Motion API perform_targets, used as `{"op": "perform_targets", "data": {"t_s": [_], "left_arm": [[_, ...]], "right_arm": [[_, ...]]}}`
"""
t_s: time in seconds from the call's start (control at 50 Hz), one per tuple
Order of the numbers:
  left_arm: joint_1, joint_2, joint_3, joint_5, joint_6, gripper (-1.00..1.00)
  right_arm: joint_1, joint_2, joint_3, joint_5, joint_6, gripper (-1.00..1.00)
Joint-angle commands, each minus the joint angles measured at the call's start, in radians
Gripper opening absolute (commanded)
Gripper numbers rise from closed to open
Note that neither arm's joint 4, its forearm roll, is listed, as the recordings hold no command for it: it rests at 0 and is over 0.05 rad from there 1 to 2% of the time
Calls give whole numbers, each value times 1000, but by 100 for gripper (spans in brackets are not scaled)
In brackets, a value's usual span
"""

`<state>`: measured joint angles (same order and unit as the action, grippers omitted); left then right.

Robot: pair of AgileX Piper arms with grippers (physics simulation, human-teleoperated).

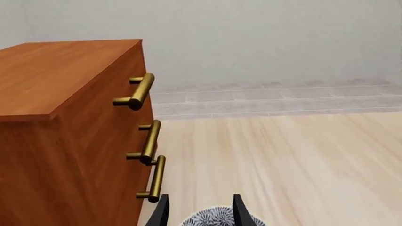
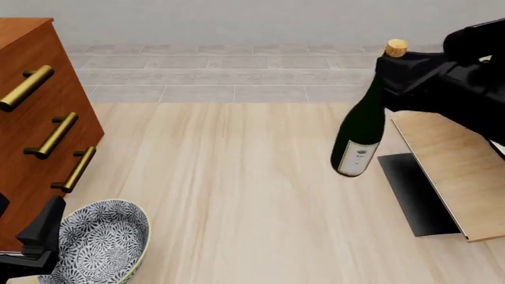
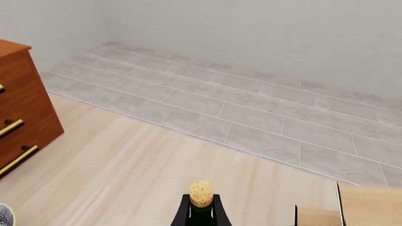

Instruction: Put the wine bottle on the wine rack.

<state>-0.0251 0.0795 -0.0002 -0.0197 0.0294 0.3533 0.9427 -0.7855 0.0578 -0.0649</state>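
Note:
The dark green wine bottle [image 2: 361, 133], with a white label and tan cork [image 2: 396, 47], hangs tilted with my right gripper [image 2: 397, 70] shut on its neck just under the cork. Its base sits just left of the wine rack [image 2: 450, 163], a pale-wood slanted panel over a black base plate [image 2: 414, 195]. In the right wrist view the cork [image 3: 201, 193] pokes up between the fingers [image 3: 182, 214], and the rack's panels [image 3: 370, 207] lie beside it. My left gripper [image 1: 202, 214] is open above a patterned bowl [image 1: 210, 217], low at the front left [image 2: 44, 236].
A reddish-brown drawer cabinet [image 2: 32, 118] with brass handles [image 1: 141, 92] stands at the left, close beside my left gripper. The blue-and-white patterned bowl [image 2: 103, 242] rests in front of it. Grey tiled floor [image 2: 236, 77] runs beyond the table's far edge.

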Motion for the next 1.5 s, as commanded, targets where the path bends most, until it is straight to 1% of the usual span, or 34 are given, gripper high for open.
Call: {"op": "perform_targets", "data": {"t_s": [0.02,0.1,0.36,0.52,0.74,1.04,1.5], "left_arm": [[0,9,0,-8,0,100],[0,1,0,0,-2,100],[-2,-2,0,0,-4,100],[-3,-6,0,0,-3,100],[-8,7,0,-17,-3,100],[-9,-7,0,-6,-4,100],[-12,17,0,-31,-5,100]], "right_arm": [[-23,-35,-35,45,4,-100],[-35,-46,-42,59,-2,-100],[-68,-86,-76,122,8,-100],[-91,-107,-108,159,-1,-100],[-145,-132,-159,218,-9,-100],[-211,-168,-222,283,-14,-100],[-283,-207,-272,343,-16,-100]]}}
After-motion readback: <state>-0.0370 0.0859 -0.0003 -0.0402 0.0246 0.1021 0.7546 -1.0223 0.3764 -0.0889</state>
